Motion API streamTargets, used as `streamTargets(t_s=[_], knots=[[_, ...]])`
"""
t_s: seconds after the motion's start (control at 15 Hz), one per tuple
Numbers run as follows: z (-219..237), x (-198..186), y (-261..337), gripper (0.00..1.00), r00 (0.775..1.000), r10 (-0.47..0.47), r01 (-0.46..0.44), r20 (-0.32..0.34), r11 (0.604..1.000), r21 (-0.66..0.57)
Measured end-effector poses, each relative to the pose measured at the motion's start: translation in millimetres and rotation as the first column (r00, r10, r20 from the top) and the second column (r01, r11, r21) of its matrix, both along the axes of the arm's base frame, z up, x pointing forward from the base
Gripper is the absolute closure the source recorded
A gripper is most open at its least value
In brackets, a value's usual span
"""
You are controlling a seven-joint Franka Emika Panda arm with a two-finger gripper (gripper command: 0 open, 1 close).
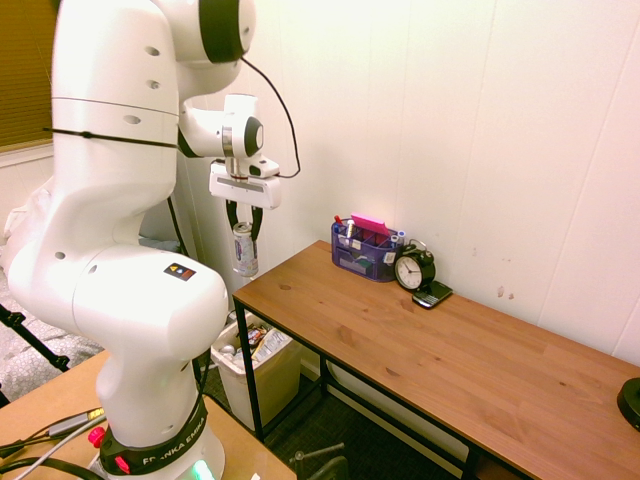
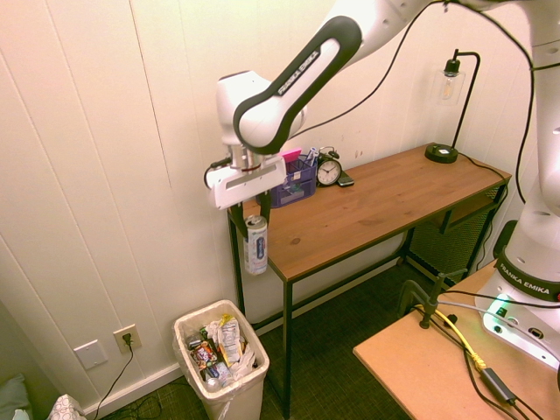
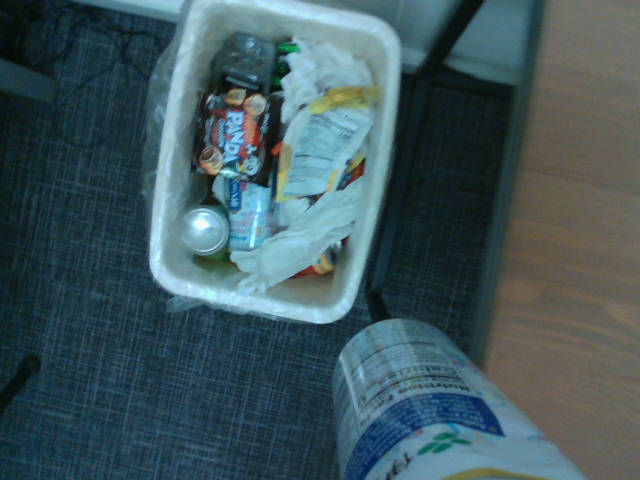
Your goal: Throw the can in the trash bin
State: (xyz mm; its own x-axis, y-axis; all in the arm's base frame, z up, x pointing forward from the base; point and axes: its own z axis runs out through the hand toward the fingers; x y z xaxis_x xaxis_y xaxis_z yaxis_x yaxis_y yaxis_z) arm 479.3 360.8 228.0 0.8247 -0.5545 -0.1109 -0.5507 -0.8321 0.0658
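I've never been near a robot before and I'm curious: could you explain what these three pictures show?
The machine is a white robot arm, bending at several joints. At its end are the jaws, two dark fingers that pinch things. They are holding a slim drinks can upright in the air.

Two pictures are taken from outside, from opposite sides of the arm. The third comes from a camera on its wrist, looking down past the can into the trash bin, which holds wrappers and another can.

On the brown desk are a purple mesh organiser with pens, a black alarm clock, a small dark device and a lamp.

The bin stands on the floor by the desk's end, so the held can is probably meant for it.
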Motion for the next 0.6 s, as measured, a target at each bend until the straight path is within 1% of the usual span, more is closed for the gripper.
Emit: streamTargets(t_s=[0.13,0.27,0.53,0.6], knots=[[-40.2,11.7,11.4,1.00,1.000,0.015,-0.014,-0.017,1.000,0.016],[-62.9,18.0,9.1,1.00,0.998,0.043,-0.040,-0.038,0.997,0.071],[-58.8,22.1,4.5,1.00,0.994,0.083,-0.070,-0.077,0.984,0.161],[-58.0,22.5,3.2,0.00,0.992,0.093,-0.076,-0.086,0.981,0.177]])
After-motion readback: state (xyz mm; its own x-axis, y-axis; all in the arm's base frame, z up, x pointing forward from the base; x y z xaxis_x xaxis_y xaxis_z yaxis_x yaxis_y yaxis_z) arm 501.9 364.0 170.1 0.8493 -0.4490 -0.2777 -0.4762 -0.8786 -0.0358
